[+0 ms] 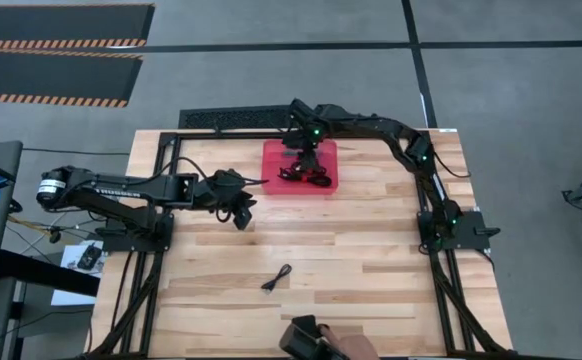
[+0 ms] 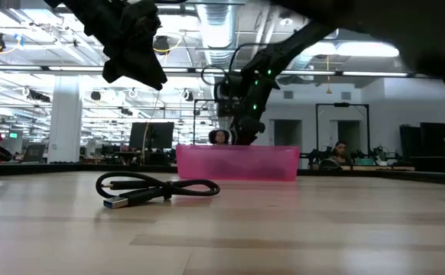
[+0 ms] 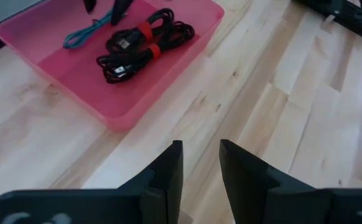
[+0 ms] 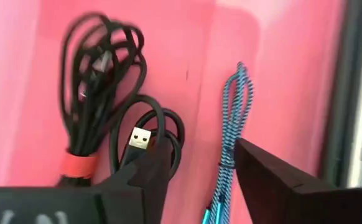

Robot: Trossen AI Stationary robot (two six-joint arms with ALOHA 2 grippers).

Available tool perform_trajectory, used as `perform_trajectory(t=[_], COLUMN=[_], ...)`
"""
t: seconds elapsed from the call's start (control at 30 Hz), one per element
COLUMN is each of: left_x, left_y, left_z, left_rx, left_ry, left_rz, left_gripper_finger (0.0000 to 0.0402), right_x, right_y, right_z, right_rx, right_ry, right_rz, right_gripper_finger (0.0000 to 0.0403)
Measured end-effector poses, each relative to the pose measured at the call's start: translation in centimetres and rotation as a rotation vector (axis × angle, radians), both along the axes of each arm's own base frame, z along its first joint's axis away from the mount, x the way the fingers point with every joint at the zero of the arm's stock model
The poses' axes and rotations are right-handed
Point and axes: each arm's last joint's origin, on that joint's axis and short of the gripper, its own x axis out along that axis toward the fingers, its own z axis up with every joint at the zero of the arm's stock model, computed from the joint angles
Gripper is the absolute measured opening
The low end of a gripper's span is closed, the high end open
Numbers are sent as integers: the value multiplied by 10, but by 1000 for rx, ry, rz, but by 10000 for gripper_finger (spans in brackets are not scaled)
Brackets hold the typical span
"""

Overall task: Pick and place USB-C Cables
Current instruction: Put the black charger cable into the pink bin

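Lying alone on the pale wooden bench (image 1: pixel 371 270), the loose black USB-C cable bundle (image 1: pixel 276 278) sits toward the front edge, its long axis running diagonally. It lies well in front of the left claw (image 1: pixel 241 215), which hangs above bare planks just beside the translucent red rectangular plastic tray (image 1: pixel 326 180), fingers a narrow gap apart and holding nothing. The left arm is plainly the nearer one, and nothing stands between it and the cable.

The right claw (image 4: pixel 196 168) hovers low inside the tray, its fingers spread and empty, above the light blue braided cable (image 4: pixel 231 118) and beside the black coils with red ties (image 4: pixel 100 81); these probably make up two bundles, though they overlap.
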Motion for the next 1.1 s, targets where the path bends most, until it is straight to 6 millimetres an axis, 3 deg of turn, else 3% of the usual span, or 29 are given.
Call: perform_trajectory(t=[0.17,0.37,0.63,0.87,1.1], left_x=[0,-2,-2,-2,-2], left_y=[0,0,-1,-8,-17], left_z=[-1,-3,-4,-4,-4], left_rx=[25,38,11,24,-11], left_ry=[20,55,56,63,45], left_rz=[-31,-37,-31,-82,-85], left_gripper_finger=[139,184,194,194,193], right_x=[-11,-32,-77,-116,-150], right_y=[7,21,48,83,130], right_z=[39,94,159,195,224], right_rx=[5,-28,-30,84,167], right_ry=[-48,-118,-142,-116,-87], right_rz=[-64,-108,-223,-372,-418], right_gripper_finger=[246,249,249,249,249])
